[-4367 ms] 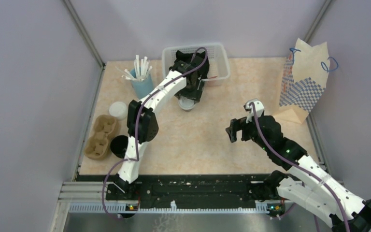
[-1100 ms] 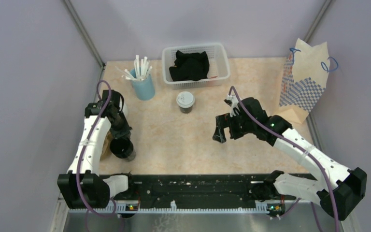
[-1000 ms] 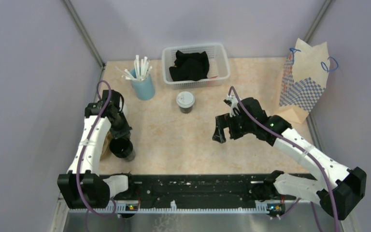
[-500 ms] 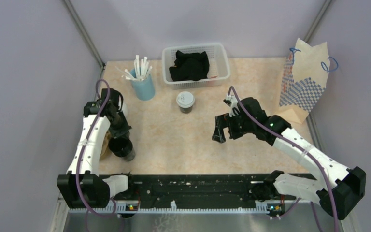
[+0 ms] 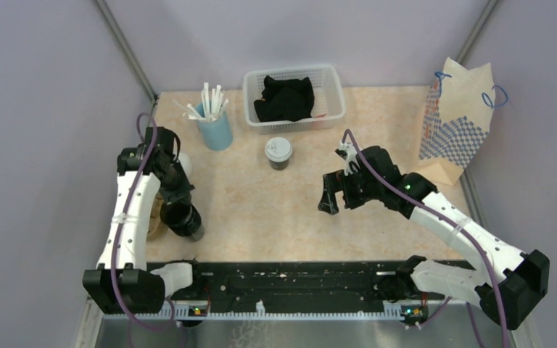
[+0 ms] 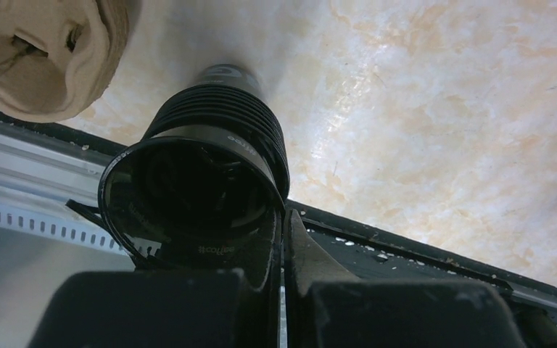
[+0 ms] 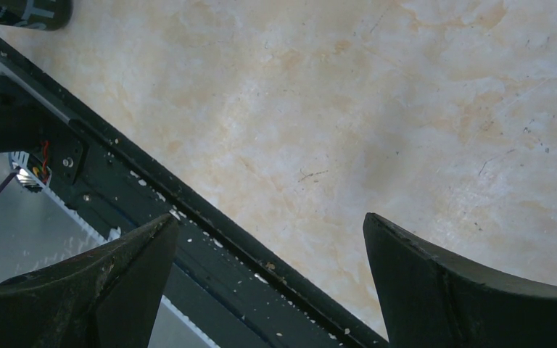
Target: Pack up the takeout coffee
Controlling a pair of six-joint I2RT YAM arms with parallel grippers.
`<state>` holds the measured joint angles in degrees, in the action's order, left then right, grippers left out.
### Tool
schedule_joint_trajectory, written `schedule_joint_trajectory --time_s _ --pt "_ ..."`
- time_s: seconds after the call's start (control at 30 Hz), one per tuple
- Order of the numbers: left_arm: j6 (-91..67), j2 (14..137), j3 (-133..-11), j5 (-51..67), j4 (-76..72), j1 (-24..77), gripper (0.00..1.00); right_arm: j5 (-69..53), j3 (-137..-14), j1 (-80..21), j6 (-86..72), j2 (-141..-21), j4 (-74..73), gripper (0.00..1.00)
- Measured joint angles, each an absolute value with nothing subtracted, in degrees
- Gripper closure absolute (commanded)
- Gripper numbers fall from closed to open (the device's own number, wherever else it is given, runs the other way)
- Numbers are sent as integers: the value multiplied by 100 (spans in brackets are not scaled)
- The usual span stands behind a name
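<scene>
Left gripper [image 6: 283,243] has clamped the black cup [image 6: 210,145] by its rim, at four o'clock. That thin pinch could slip and topple it. Right gripper [image 7: 268,225] gapes open.

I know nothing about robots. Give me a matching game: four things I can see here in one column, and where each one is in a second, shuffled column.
Things:
1. straws
2. black cloth
3. paper bag
4. black cup

Places:
a. standing at the far right
b. in the white basket
c. pinched at its rim by the left tool
d. in the blue cup

Pairs: 1-d, 2-b, 3-a, 4-c
</scene>
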<state>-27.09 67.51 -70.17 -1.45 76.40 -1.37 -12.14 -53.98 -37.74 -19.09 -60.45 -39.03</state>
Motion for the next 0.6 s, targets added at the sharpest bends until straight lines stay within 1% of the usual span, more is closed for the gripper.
schedule_joint_trajectory --time_s 0.1,0.23,0.6 --pt "-2698 6740 -7487 -132 7863 -137 100 -1214 -5398 -3774 -1907 -6045 -3905 1" --pt "-2681 6595 -7819 -80 7929 -137 100 -1219 -5400 -3774 -1885 -6066 -3905 1" --pt "-2545 6412 -8696 987 8156 -137 100 -1413 -5406 -3774 -1914 -6228 -3981 1"
